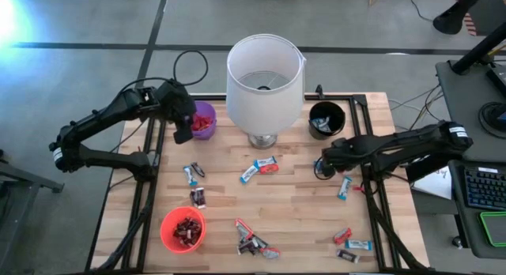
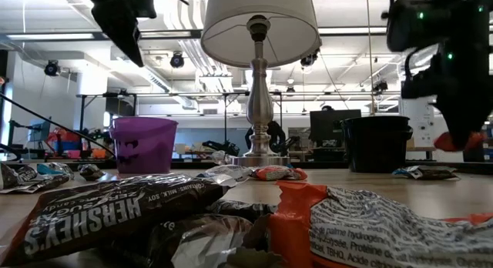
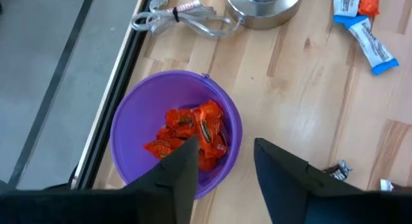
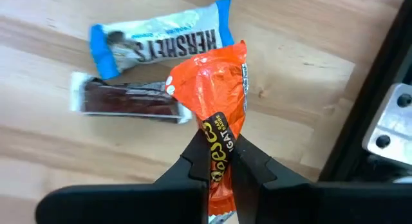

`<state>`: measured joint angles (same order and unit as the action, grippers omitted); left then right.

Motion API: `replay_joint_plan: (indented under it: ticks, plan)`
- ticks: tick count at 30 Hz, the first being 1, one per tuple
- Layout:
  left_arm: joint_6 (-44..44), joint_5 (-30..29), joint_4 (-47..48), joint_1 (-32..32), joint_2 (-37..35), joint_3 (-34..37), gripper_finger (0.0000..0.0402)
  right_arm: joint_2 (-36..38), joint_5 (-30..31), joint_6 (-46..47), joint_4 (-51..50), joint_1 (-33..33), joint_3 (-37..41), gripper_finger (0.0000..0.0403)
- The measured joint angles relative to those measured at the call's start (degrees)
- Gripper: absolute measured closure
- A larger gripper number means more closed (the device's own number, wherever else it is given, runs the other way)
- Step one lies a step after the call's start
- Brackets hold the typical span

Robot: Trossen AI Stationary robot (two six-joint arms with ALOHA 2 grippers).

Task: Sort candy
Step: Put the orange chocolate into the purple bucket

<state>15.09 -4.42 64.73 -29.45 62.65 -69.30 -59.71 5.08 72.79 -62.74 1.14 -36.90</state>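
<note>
Near the surface's (image 1: 285, 204) right edge, the right gripper (image 4: 222, 161) hung with its fingers closed on an orange candy (image 4: 215, 105), above a blue-and-white bar (image 4: 161, 40) and a dark bar (image 4: 129, 98). At the far left corner, the left gripper (image 3: 224, 163) hovered, fingers apart and empty, over the purple cup (image 3: 132, 111) holding orange candy. Loose candy (image 1: 253, 239) crowded the near edge, leaving bare wood mid-surface.

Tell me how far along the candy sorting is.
Partly done: orange candies already fill the purple cup, with the left gripper open above it. The right gripper is shut on an orange candy bar. Left: many loose candies remain on the table.
</note>
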Motion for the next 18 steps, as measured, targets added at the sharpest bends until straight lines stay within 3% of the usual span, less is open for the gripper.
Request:
replay_joint_plan:
  ticks: [5, 10, 18]
  plan:
    - [-0.28, 0.34, 0.84, 0.00, -0.04, 0.00, 0.0228, 3.87, -0.64, 1.47, -0.12, 1.25, -3.49, 0.0381]
    - [-0.68, 2.75, 0.76, 0.00, -0.24, 0.00, 0.0219, 4.74, -0.57, 1.77, 0.75, 3.81, -8.05, 0.0381]
    - [-3.78, 17.39, 0.70, 0.02, -0.61, 0.00, 0.0225, -1.30, 2.42, 1.54, 6.27, 9.72, -15.70, 0.0381]
